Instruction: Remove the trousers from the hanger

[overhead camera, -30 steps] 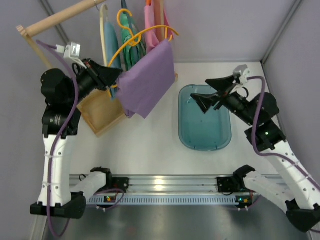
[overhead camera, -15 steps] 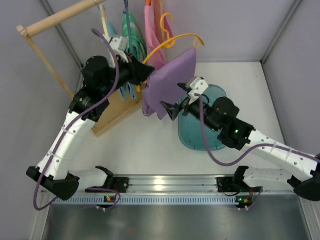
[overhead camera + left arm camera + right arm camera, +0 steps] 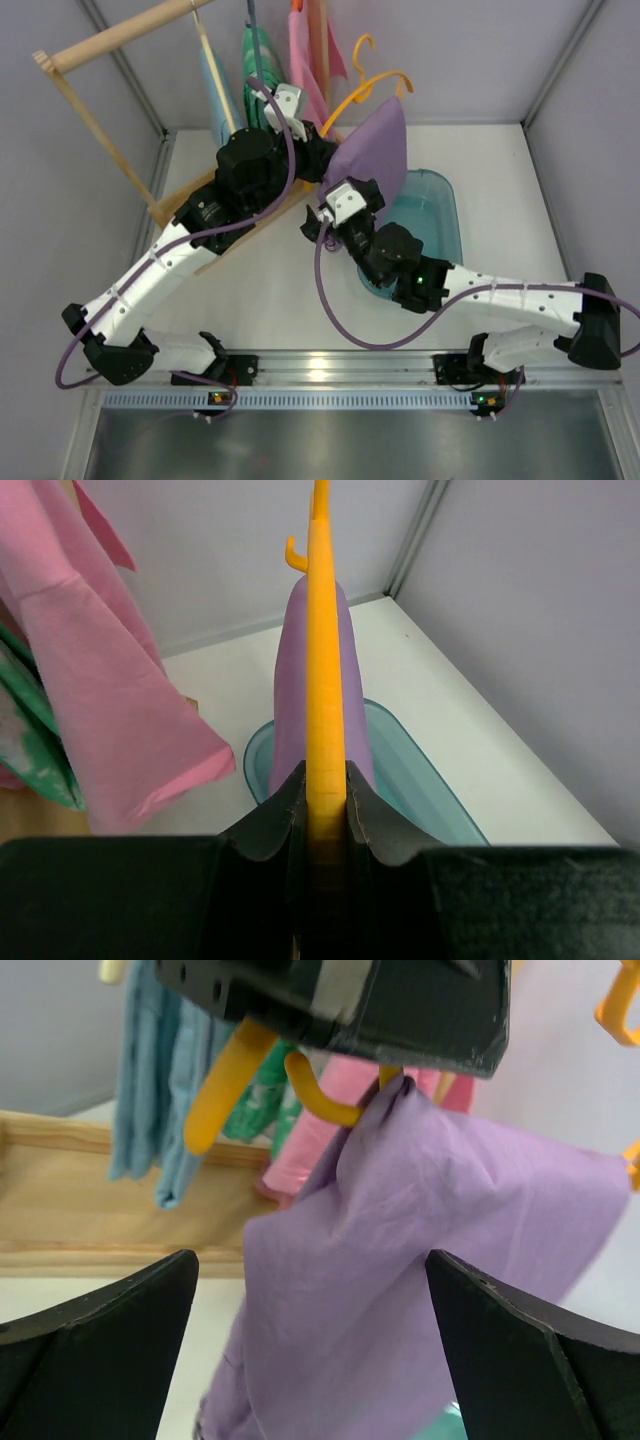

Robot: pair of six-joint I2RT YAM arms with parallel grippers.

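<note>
The lilac trousers [image 3: 378, 150] hang folded over the bar of the orange-yellow hanger [image 3: 372, 80], held in the air above the teal bin. My left gripper [image 3: 325, 158] is shut on the hanger [image 3: 324, 680], which runs straight out between its jaws with the trousers [image 3: 350, 660] draped over it. My right gripper [image 3: 335, 222] is open, just in front of the trousers [image 3: 400, 1290]; the cloth fills the gap between its wide-apart fingers [image 3: 100, 1330] without touching them. The hanger's end [image 3: 320, 1095] shows under the left gripper [image 3: 330, 1000].
A teal bin [image 3: 440, 215] lies on the white table under the trousers. A wooden rack [image 3: 120, 35] at the back left holds pink [image 3: 305, 55], green [image 3: 258, 60] and light blue garments. Grey walls close the back and sides.
My left arm has carried the hanger and trousers further right, over the bin. My right arm has swung left and in, its open gripper now right at the hanging cloth.
</note>
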